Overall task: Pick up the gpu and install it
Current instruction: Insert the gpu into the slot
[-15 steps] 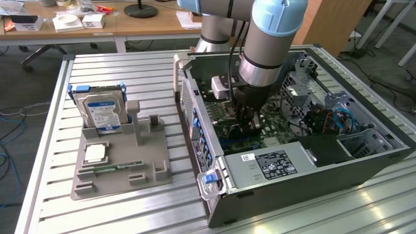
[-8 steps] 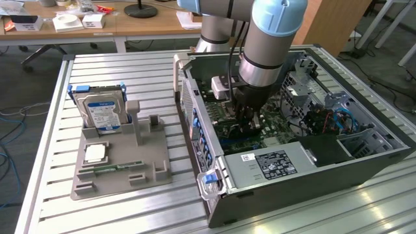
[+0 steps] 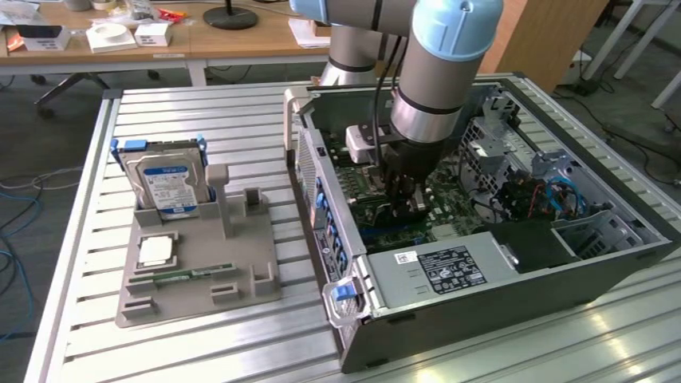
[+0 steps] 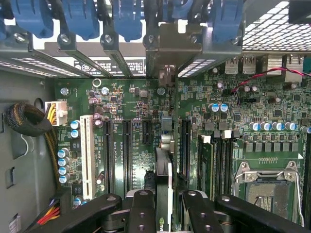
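Observation:
The gpu (image 4: pixel 164 174) shows edge-on as a slim dark card standing upright over the green motherboard (image 4: pixel 136 145), in line with one of the long black expansion slots. Its pale metal bracket end (image 4: pixel 166 73) sits at the rear slot opening of the case. My gripper (image 4: pixel 165 206) is shut on the card, one black finger (image 4: pixel 142 208) on either side of it. In the exterior view the gripper (image 3: pixel 404 199) reaches straight down into the open computer case (image 3: pixel 596 263), and the arm hides most of the card.
Blue slot latches (image 4: pixel 80 19) line the case's rear wall. A white slot (image 4: pixel 87 158), a cable bundle (image 4: pixel 26 121) and the CPU socket (image 4: pixel 265 182) flank the card. The power supply (image 3: pixel 442 267) fills the case's near corner. Outside, a grey holder (image 3: pixel 191 279) carries a hard drive (image 3: pixel 165 187).

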Tool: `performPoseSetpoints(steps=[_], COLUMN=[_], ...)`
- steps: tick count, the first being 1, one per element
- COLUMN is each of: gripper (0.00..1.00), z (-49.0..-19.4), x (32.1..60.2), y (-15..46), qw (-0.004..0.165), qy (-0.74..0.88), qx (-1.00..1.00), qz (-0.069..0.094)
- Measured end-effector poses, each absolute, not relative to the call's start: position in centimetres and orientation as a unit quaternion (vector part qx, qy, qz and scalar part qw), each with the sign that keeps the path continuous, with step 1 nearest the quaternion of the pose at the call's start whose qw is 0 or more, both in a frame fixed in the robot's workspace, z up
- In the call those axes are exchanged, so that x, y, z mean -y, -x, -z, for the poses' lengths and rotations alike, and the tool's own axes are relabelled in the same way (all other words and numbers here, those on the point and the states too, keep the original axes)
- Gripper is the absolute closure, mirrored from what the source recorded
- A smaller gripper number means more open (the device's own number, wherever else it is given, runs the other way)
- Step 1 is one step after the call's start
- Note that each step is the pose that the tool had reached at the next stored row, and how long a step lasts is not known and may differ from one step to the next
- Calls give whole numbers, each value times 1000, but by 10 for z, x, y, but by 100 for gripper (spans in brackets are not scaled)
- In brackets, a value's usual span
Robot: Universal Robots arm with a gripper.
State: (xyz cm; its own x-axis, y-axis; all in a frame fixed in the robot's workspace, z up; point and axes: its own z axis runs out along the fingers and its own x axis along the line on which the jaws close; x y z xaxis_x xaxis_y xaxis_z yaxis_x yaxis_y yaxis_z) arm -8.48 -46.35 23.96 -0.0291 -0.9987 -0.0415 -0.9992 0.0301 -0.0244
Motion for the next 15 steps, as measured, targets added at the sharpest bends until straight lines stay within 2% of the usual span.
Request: performPoseSetpoints(steps=[15], gripper=[74], z=[-239], x=[464], y=[84], qw=[23], qy=[696], qx=[-717], qz=[-6])
